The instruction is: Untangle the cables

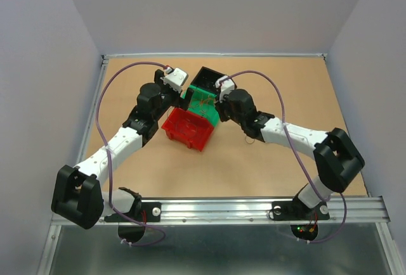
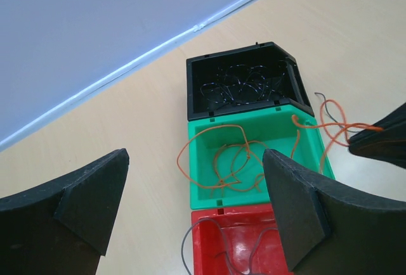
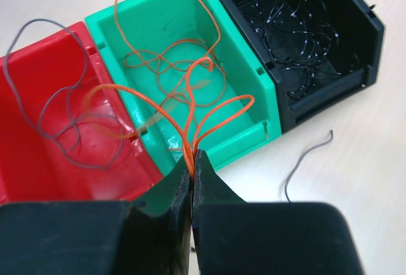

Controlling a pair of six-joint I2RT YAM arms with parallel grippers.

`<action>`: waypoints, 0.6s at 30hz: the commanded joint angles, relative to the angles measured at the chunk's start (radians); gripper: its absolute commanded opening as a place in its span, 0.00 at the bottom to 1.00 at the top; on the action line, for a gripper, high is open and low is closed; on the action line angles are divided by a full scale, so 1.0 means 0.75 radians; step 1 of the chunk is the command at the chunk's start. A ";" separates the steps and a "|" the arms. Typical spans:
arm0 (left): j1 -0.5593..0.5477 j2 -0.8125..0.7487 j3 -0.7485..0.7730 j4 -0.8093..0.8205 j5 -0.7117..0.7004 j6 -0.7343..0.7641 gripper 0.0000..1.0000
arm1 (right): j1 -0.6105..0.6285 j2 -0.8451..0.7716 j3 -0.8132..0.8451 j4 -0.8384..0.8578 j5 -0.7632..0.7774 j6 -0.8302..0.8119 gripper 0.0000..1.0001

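Cables, material: hair-thin, smooth-skinned wires in loose curly loops, namely an orange cable, a grey cable and black cables.
Orange cable, position: most loops lie in the green moulded-plastic bin. Several strands rise over its near wall to the right gripper.
Grey cable, position: inside the glossy red plastic bin, with one loop arching above the rim.
Black cables, position: a dense tangle in the black plastic bin.
Bins, layout: three open rectangular bins touching in a row, with green between red and black.
Right gripper, state: matt black wedge fingers pressed flat together, pinching the orange strands at their tips.
Left gripper, state: fingers spread fully apart and holding nothing, poised above the left edge of the green bin.
Surroundings: tan fibreboard table. A short dark stray wire lies on it beside the black bin.
Obstructions: in the overhead view, both wrists flank the bins and hide parts of them. The left fingers mask part of the red bin in their own view.
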State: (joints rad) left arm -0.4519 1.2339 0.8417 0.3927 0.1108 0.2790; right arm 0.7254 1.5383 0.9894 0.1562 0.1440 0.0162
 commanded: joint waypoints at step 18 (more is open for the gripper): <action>0.028 -0.046 -0.004 0.102 -0.111 -0.055 0.99 | -0.139 0.915 0.837 -0.413 -0.395 -0.103 0.18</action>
State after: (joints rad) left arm -0.4362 1.2324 0.8417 0.4145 0.0284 0.2451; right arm 0.6250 2.1857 1.5082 0.0422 -0.0525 0.0010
